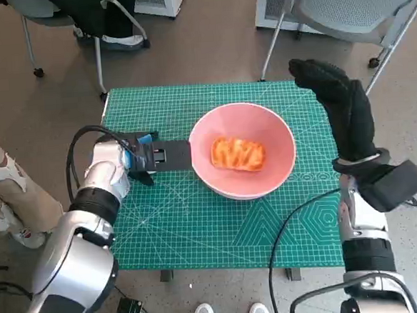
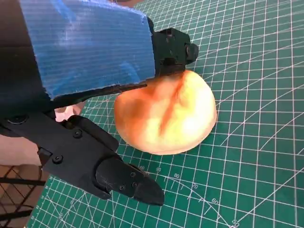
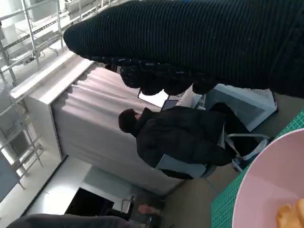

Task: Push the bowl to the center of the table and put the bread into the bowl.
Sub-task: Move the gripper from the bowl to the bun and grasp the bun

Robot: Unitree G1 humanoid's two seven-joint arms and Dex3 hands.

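Resting in the pink bowl (image 1: 277, 167) mid-tabletop (image 1: 199, 229): bread (image 1: 238, 154). Left hand (image 1: 148, 157) empty, fingers apart, touching the bowl's left rim. Right hand (image 1: 341, 104) raised at far right, holding nothing, fingers spread.

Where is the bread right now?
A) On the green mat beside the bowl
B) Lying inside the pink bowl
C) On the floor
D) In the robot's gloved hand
B: in the head view the bread lies inside the pink bowl on the green mat, while the right hand is raised beside the bowl and holds nothing.
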